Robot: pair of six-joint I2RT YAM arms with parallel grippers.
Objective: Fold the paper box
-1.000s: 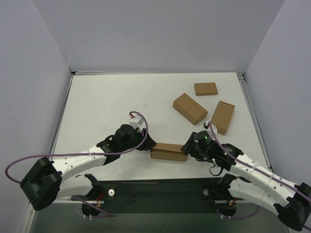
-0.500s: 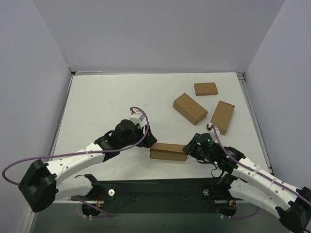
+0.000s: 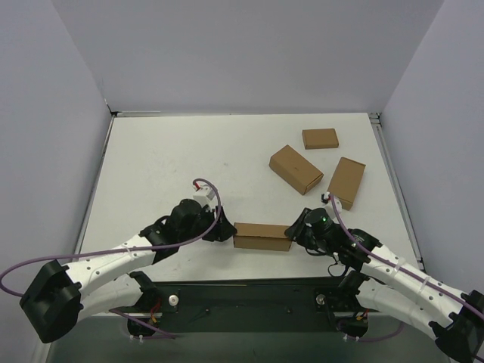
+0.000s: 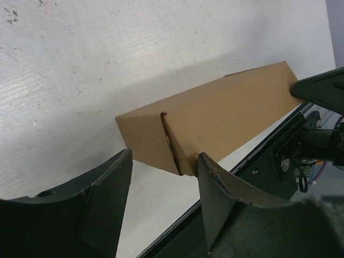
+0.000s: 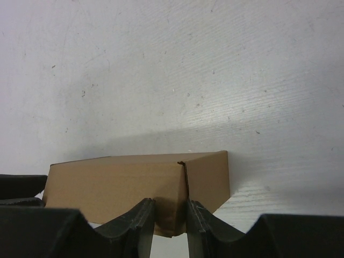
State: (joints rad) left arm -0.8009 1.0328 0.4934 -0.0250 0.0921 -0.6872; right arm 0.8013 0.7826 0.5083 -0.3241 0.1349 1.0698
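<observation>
Two grippers flanked the paper box (image 3: pixel 262 236) near the table's (image 3: pixel 166 159) front edge: left gripper (image 3: pixel 225 231) gaped at its left end, right gripper (image 3: pixel 291 229) pinched its right corner; white surface stretched wide beyond.

The paper box (image 4: pixel 215 121) is found folded shut, lying flat on the white tabletop (image 4: pixel 107 54), close along its near edge. The box's near end is framed between the spread fingers (image 4: pixel 102 199) of the left gripper (image 4: pixel 164 183); no clamping is observed. The far end is touched by the right gripper (image 4: pixel 318 91).
</observation>
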